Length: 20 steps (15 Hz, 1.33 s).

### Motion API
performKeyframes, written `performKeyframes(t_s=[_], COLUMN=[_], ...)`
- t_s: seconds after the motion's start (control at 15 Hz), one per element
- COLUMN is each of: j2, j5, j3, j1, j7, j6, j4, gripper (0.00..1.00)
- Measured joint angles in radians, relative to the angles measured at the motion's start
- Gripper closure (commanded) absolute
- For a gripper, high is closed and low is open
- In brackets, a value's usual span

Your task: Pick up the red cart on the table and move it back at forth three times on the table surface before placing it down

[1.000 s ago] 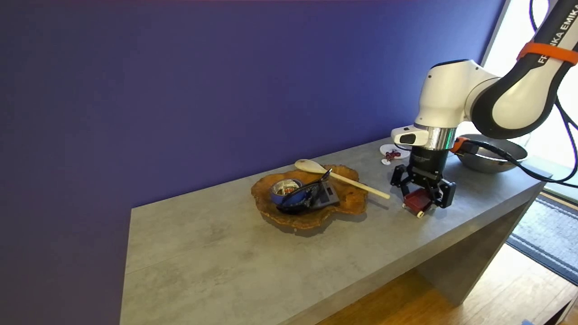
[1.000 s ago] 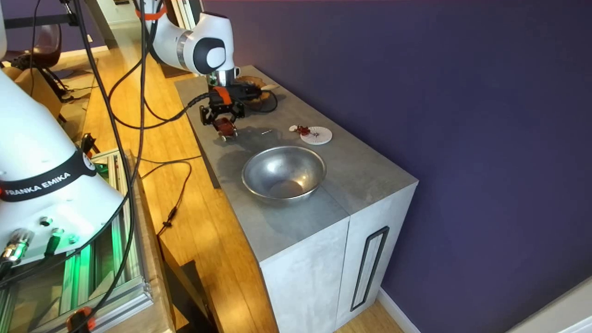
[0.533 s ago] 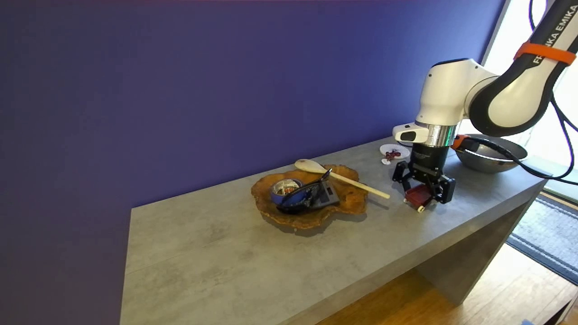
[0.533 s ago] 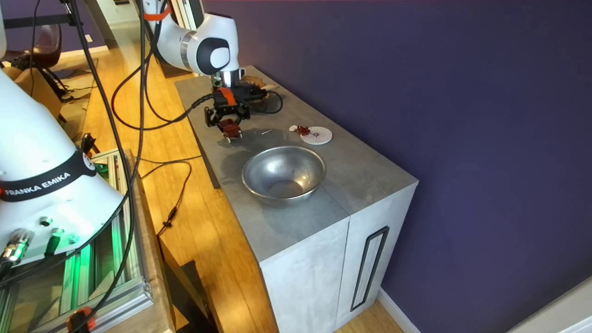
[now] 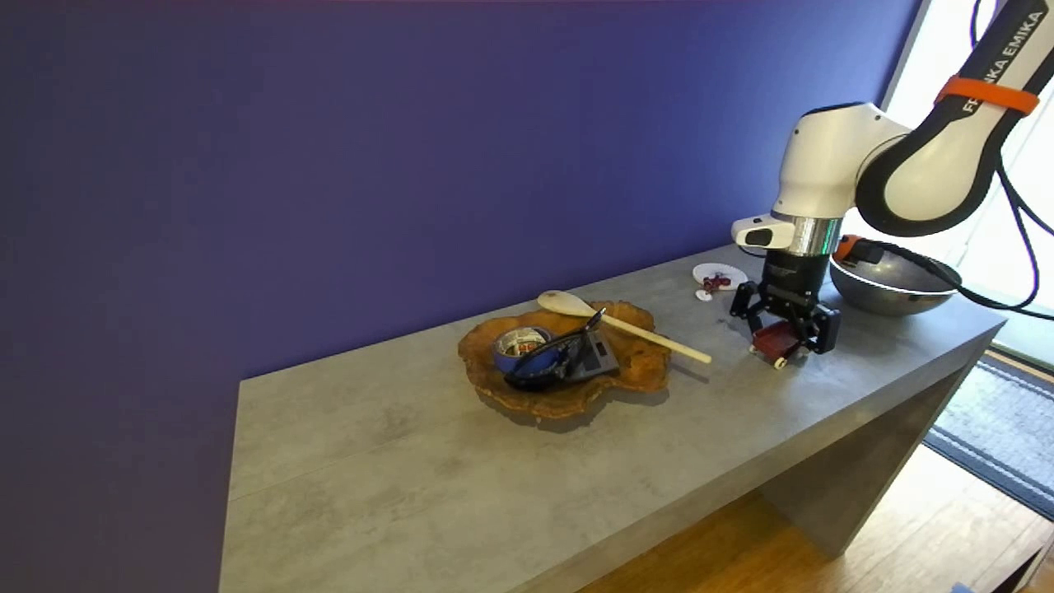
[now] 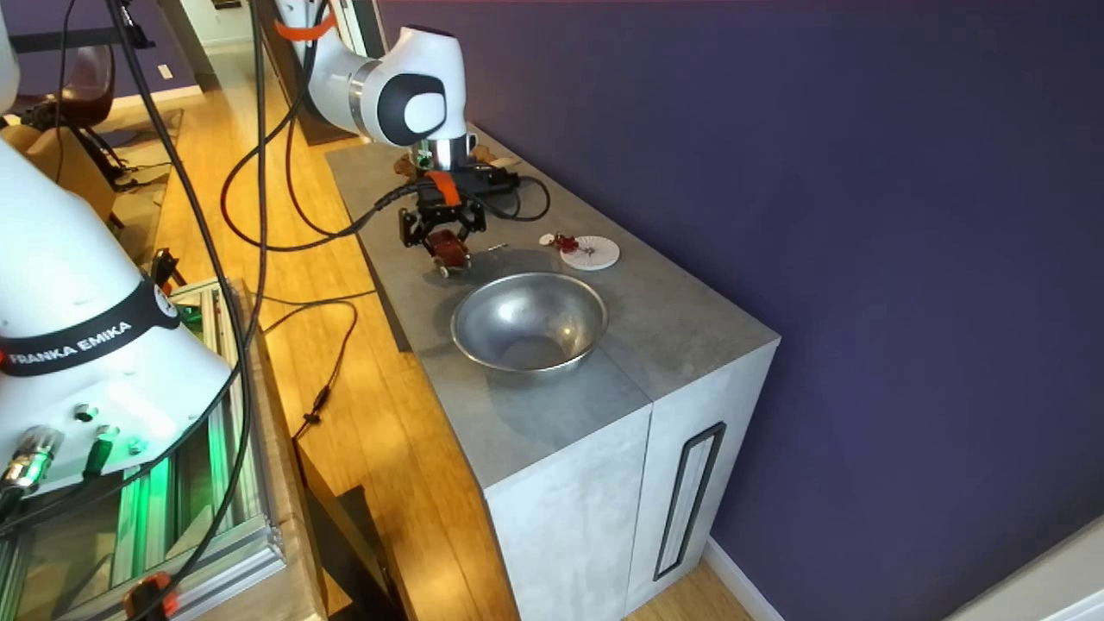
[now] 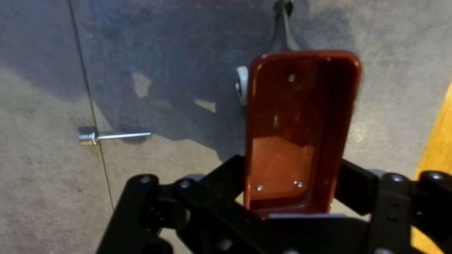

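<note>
The red cart (image 5: 776, 340) is a small open box on pale wheels. It also shows in an exterior view (image 6: 449, 250), beside the metal bowl. In the wrist view the cart (image 7: 282, 123) points away from the palm, with its near end between the fingers. My gripper (image 5: 786, 328) is shut on the cart's two long sides; it also shows in the wrist view (image 7: 292, 181). The cart is low over the grey table (image 5: 395, 461). I cannot tell whether its wheels touch the top.
A metal bowl (image 6: 530, 323) stands close to the cart. A white dish (image 6: 595, 253) with red bits lies towards the wall. A wooden tray (image 5: 638, 362) holds tape, a dark item and a wooden spoon (image 5: 650, 334). A thin metal pin (image 7: 122, 135) lies near the cart.
My gripper and the red cart have moved together along the table towards the metal bowl, away from the wooden tray. The grip on the cart looks the same.
</note>
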Motion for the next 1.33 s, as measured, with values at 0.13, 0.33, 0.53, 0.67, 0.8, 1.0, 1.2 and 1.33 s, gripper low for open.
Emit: performKeyframes(t_s=[0.13,0.33,0.53,0.67,0.8,1.0,1.2,1.33], j2=[-0.005,-0.017,-0.026,-0.026,-0.025,-0.015,-0.005,0.001], j5=[0.0,0.0,0.0,0.0,0.003,0.048,0.085,0.099], j3=[-0.006,-0.028,-0.05,-0.05,-0.043,-0.001,0.043,0.062], j1=[-0.018,-0.035,-0.042,-0.048,-0.055,-0.085,-0.094,-0.09], j7=[-0.028,-0.064,-0.092,-0.107,-0.128,-0.18,-0.2,-0.2], j6=[0.0,0.0,0.0,0.0,0.001,0.001,0.0,-0.001], j4=[-0.007,-0.02,-0.028,-0.029,-0.029,-0.029,-0.029,-0.029], gripper=[0.69,0.69,0.69,0.69,0.69,0.69,0.69,0.69])
